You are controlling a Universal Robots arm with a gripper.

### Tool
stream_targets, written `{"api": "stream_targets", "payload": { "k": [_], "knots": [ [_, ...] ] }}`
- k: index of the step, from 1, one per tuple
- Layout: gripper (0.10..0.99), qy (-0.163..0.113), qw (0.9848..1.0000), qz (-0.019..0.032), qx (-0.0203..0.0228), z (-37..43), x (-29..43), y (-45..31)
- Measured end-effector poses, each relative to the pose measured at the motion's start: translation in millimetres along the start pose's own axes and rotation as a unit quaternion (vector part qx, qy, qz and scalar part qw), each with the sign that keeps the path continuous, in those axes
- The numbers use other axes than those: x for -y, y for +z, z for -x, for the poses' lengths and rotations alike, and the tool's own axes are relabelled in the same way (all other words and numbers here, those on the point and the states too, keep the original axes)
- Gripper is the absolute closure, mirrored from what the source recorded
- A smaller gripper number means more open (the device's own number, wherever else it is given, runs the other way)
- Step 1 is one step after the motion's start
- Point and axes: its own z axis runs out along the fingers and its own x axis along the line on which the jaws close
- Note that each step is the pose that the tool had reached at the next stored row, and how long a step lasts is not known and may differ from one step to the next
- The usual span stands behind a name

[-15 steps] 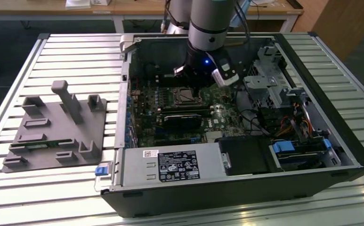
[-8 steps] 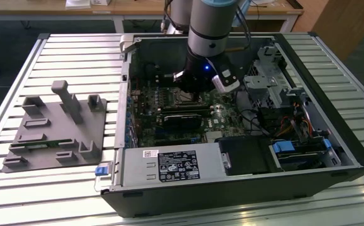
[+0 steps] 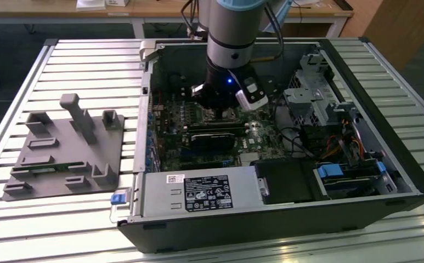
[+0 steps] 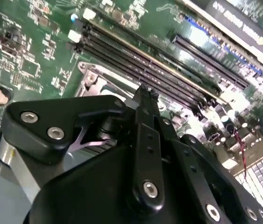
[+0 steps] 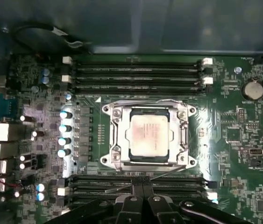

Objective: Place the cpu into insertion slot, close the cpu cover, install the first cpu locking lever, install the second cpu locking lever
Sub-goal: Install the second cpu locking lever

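Grey slatted surface [image 3: 65,219] carries the open PC case [image 3: 285,219] in the exterior view, arm reaching down with the tool [image 3: 218,112] over the board. In the first wrist view we see the cpu [image 5: 149,133] seated in the insertion slot [image 5: 107,158], cpu cover [image 5: 183,131] down around it; tool [image 5: 143,198] fingers together, empty. We judge levers are next: needs a hooking push
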Motion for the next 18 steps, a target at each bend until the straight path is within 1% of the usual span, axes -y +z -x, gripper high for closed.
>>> {"api": "stream_targets", "payload": {
  "k": [1,2,3,4,6,8,18],
  "knots": [
    [0.980,0.000,1.0000,0.0064,-0.0001,-0.1,0.5,0.0],
    [0.980,0.000,0.9999,0.0140,-0.0001,-0.2,1.1,0.0],
    [0.980,0.000,0.9998,0.0201,-0.0003,-0.2,2.2,-0.1],
    [0.980,0.000,0.9997,0.0224,-0.0004,-0.3,3.7,-0.2],
    [0.980,0.000,0.9997,0.0247,-0.0004,-2.1,6.2,-0.4],
    [0.980,0.000,0.9997,0.0256,-0.0004,-4.3,7.4,-0.2],
    [0.980,0.000,0.9996,0.0266,-0.0004,-5.4,8.6,2.9]
  ]
}}
